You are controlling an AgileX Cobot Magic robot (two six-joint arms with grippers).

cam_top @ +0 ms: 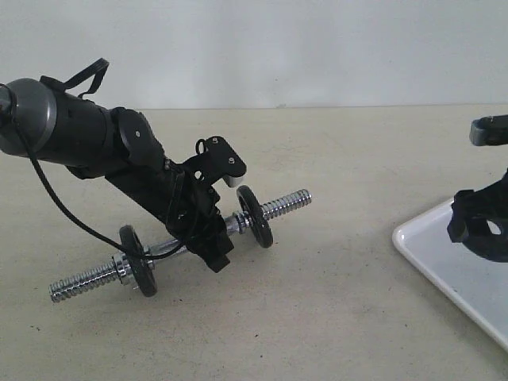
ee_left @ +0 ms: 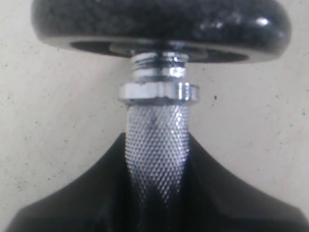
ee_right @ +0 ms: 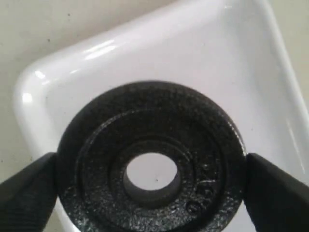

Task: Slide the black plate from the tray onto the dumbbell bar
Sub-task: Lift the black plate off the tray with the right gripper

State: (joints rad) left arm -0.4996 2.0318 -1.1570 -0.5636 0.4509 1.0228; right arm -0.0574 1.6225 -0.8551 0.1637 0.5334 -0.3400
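The black plate (ee_right: pixel 154 111) fills the right wrist view, with my right gripper (ee_right: pixel 152 179) shut on its rim, one finger (ee_right: pixel 26 193) on each side. The white tray (ee_right: pixel 159 53) lies under it and shows through the centre hole. In the exterior view the right gripper (cam_top: pixel 480 226) hangs over the tray (cam_top: pixel 452 270) at the far right. My left gripper (cam_top: pixel 208 246) is shut on the knurled middle of the dumbbell bar (cam_top: pixel 286 205), which lies on the table. The bar (ee_left: pixel 157 130) carries two other black discs (cam_top: pixel 136 260) (cam_top: pixel 254 216), and a chrome nut (ee_left: pixel 159 92) sits against one of them.
Beige tabletop (cam_top: pixel 349 317) stretches between the bar and the tray. The bar's threaded ends (cam_top: pixel 79 282) stick out beyond both discs. A pale wall stands behind the table.
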